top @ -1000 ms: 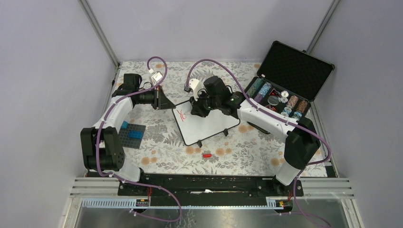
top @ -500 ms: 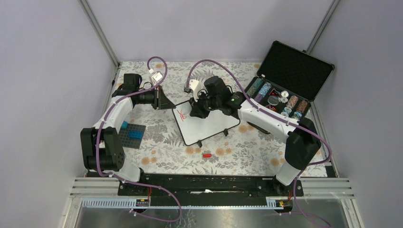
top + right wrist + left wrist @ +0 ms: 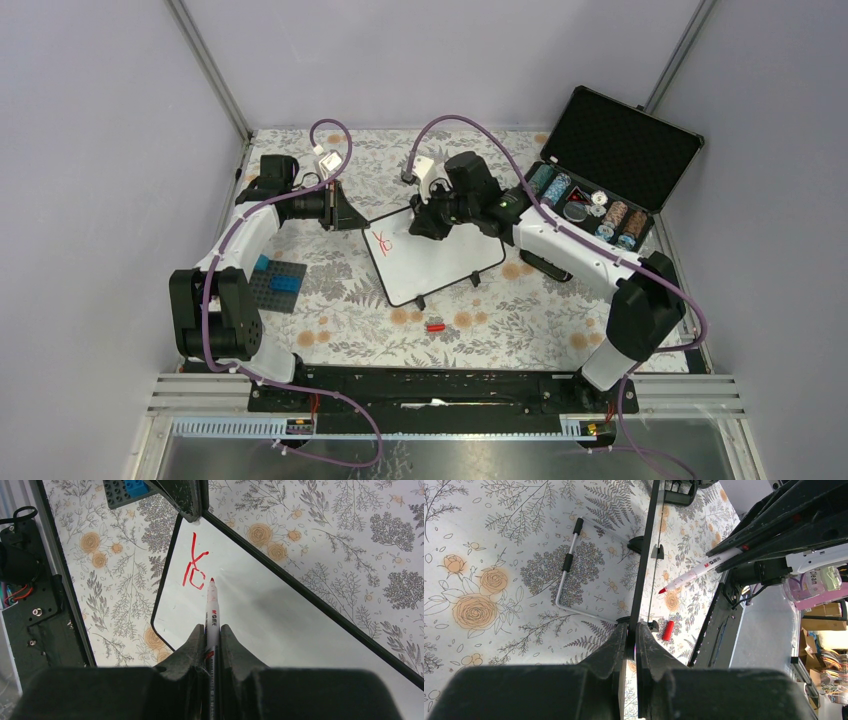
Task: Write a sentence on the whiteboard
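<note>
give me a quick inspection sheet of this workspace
surface: floral-print table.
job's things: whiteboard near the middle; red writing just begun at one corner.
clutter: red cap, brick plate, open case of small items.
grippers: left gripper shut on the whiteboard's edge; right gripper shut on a red marker, tip close to the writing.
cables: purple cables looping over both arms.
surroundings: plain grey walls.

A table covered in floral-printed cloth [image 3: 520, 310] carries a black-rimmed white whiteboard [image 3: 440, 262], a small red marker cap [image 3: 435, 326], a dark grey studded brick plate [image 3: 277, 284] and an open black hinged case [image 3: 600, 165].
</note>
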